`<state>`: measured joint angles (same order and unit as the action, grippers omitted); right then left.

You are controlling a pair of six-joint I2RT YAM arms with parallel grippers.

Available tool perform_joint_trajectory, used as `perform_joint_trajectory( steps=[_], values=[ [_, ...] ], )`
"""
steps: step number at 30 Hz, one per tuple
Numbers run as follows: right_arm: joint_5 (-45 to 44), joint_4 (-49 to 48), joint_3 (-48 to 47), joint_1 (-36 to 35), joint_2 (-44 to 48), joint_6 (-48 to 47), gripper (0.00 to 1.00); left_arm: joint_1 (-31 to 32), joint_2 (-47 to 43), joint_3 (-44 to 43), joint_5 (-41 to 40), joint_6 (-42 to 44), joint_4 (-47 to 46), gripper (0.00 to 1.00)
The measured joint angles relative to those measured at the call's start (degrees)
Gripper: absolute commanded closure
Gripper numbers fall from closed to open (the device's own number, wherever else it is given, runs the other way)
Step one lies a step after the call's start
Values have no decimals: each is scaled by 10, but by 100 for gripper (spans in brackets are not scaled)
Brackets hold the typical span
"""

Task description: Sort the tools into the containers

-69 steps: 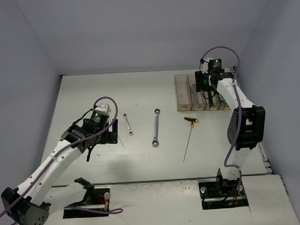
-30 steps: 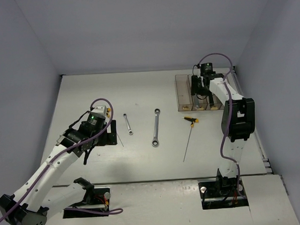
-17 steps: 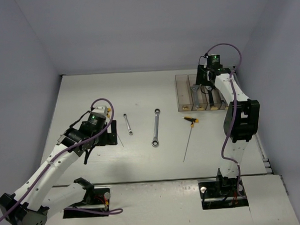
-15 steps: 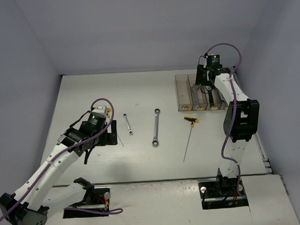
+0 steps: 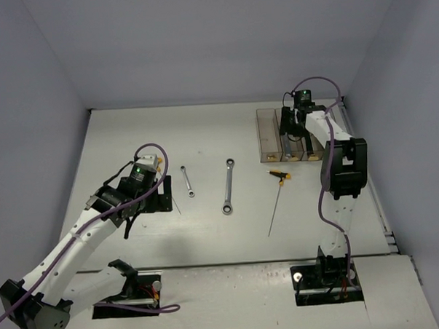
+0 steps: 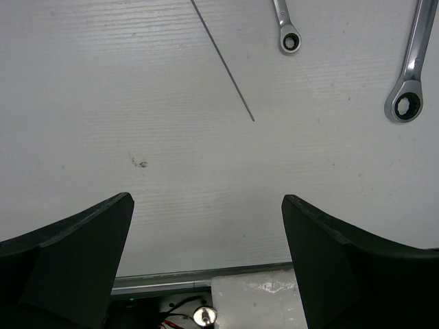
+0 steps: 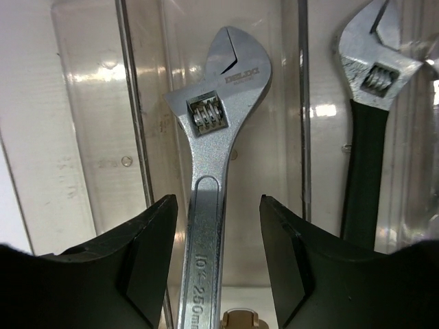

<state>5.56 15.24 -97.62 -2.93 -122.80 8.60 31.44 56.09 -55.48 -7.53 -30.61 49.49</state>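
My right gripper (image 7: pixel 216 200) is open over the row of clear bins (image 5: pixel 266 135) at the back right. A silver adjustable spanner (image 7: pixel 218 130) lies in the bin below it, between the fingers and untouched. A black-handled spanner (image 7: pixel 367 130) lies in the bin to the right. My right gripper also shows in the top view (image 5: pixel 293 134). My left gripper (image 6: pixel 207 199) is open and empty above bare table; in the top view it (image 5: pixel 156 192) is at the left. A thin rod (image 6: pixel 223 62), a small wrench (image 5: pixel 187 181), a ratchet wrench (image 5: pixel 228 186) and a yellow-black T-handle driver (image 5: pixel 278 175) lie on the table.
The bin to the left of the silver spanner (image 7: pixel 82 137) looks empty. A clear bin wall (image 7: pixel 130 103) runs close to my right gripper's left finger. The table's near edge and the arm bases (image 5: pixel 326 273) are at the bottom.
My right arm has shifted above the bins and now sits a little further left. My left arm has barely moved. The tools on the table have not moved.
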Motion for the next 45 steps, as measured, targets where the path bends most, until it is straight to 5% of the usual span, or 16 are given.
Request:
perform_joint_trajectory(
  steps=[6, 14, 21, 45],
  values=[
    [-2, -1, 0, -1, -17, 0, 52, 0, 2, 0, 0, 0, 0, 13],
    [-2, -10, -7, -2, -36, -4, 66, 0, 4, 0, 1, 0, 0, 13],
    [-4, -13, -15, -6, -53, -12, 100, 0, 4, 0, 2, 0, 0, 13],
    [-37, 18, -60, -15, 48, -61, 100, 0, 5, 10, 2, -1, 0, 13]
  ],
)
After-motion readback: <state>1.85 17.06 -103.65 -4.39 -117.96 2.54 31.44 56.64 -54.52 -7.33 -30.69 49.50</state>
